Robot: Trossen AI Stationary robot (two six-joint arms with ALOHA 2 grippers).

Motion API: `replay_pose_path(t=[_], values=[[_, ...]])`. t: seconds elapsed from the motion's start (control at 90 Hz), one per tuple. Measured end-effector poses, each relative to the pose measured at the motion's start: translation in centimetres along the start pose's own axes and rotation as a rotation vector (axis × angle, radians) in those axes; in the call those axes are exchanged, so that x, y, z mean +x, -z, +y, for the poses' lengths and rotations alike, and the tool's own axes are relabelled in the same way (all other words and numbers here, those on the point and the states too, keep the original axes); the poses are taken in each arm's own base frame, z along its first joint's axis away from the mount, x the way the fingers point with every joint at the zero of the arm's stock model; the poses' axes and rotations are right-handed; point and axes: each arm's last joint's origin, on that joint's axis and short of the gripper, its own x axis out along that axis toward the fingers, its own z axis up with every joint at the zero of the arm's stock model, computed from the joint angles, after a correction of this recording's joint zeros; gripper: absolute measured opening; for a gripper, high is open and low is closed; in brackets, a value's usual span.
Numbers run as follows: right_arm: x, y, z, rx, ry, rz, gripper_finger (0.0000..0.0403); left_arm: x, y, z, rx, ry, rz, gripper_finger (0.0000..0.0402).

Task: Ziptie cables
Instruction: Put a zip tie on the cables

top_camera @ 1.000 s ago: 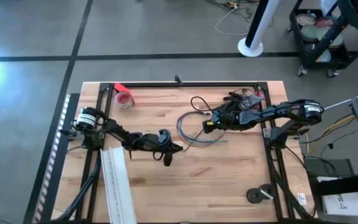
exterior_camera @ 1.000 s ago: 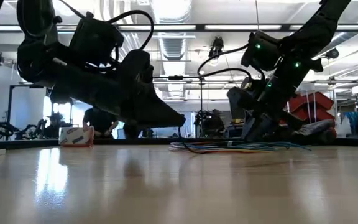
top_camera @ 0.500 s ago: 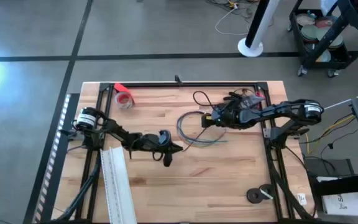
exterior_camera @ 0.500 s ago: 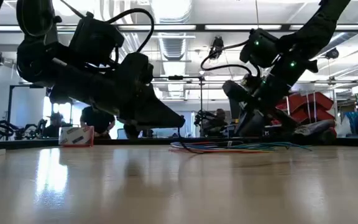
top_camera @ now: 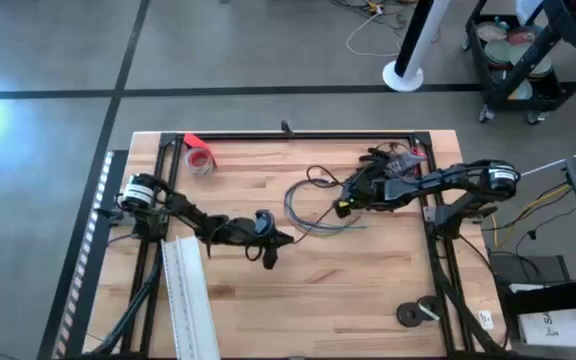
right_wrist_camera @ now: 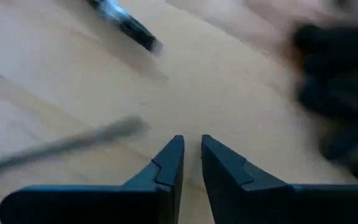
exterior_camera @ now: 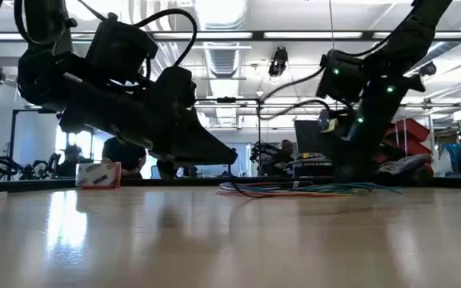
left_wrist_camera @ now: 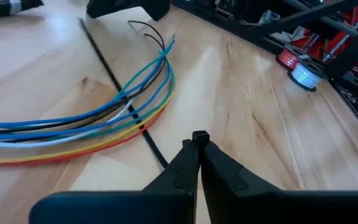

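Observation:
The cables [top_camera: 303, 215] are a bundle of blue, green, yellow, red and dark wires [left_wrist_camera: 104, 118] lying flat on the wooden table at mid-right. A thin black ziptie [left_wrist_camera: 114, 78] runs across the table under them. My left gripper [top_camera: 288, 238] is shut just left of the bundle's near end, its tips [left_wrist_camera: 199, 142] above the wood. My right gripper [top_camera: 340, 207] hovers at the bundle's right end, its fingers [right_wrist_camera: 192, 155] a narrow gap apart with only bare table between them. My left gripper pinches a small black nub [left_wrist_camera: 199, 135] at its very fingertips, which looks like the ziptie's end. The strip runs toward the gripper and disappears behind one finger [left_wrist_camera: 179, 168], so the join is hidden. The fingers come low from the table's left.
A red tape roll [top_camera: 200, 158] sits at the far left and a long white strip [top_camera: 188, 300] lies at the near left. Dark clutter [top_camera: 393, 158] lies at the far right by the black frame rail. Two black discs [top_camera: 418, 312] rest at the near right.
My right gripper has swung beside the cables' right end, first a little toward the far edge, then back toward the near edge, turning as it went. The thin dark wire curl at the bundle's far end has shifted with it.

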Motion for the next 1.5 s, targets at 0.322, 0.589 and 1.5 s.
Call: replay_pose_path(t=[0.322,0.589,1.5], values=[[0.7,0.3,0.1,0.002,0.031,-0.048,0.0041,0.0,0.0,0.0,-0.02,-0.018,-0.01,0.0],[-1.7,-0.7,-1.9,0.055,0.03,-0.086,0.0072,0.0,0.0,0.0,-0.01,-0.022,-0.011,0.0],[0.5,2.8,-1.2,0.253,-0.264,-0.111,0.0179,0.0,0.2,-0.1,-0.002,-0.025,0.003,0.0]])
